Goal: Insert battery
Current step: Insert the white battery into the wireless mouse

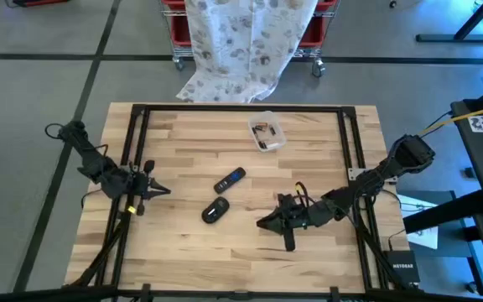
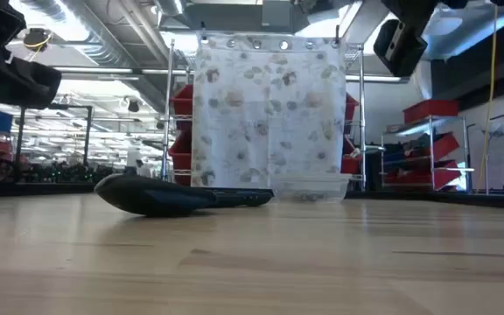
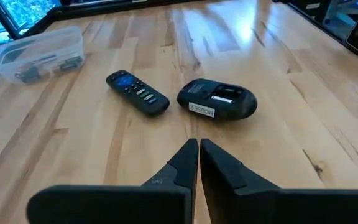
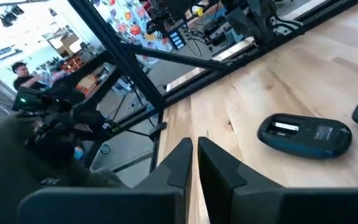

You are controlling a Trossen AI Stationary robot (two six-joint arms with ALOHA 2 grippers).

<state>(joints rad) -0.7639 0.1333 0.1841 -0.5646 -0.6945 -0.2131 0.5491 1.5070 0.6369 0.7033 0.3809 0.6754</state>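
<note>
Wooden counter [image 1: 183, 243], and nothing's begun: the mouse [image 1: 215, 210] lies mid-counter, battery bay open and seemingly empty. Batteries probably wait in the far clear container [image 1: 267, 132]. Left tool [image 1: 159, 190] and right tool [image 1: 264, 223] flank it, fingers together, holding nothing.

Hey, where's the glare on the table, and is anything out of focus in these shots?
Left wrist view: a bright glare patch lies on the light wooden table beyond the black computer mouse. Low view: the near tabletop is soft, and the mouse shows as a dark silhouette against the lit room. Right wrist view: the person in the background is blurred. High view: even light, no strong glare.
</note>
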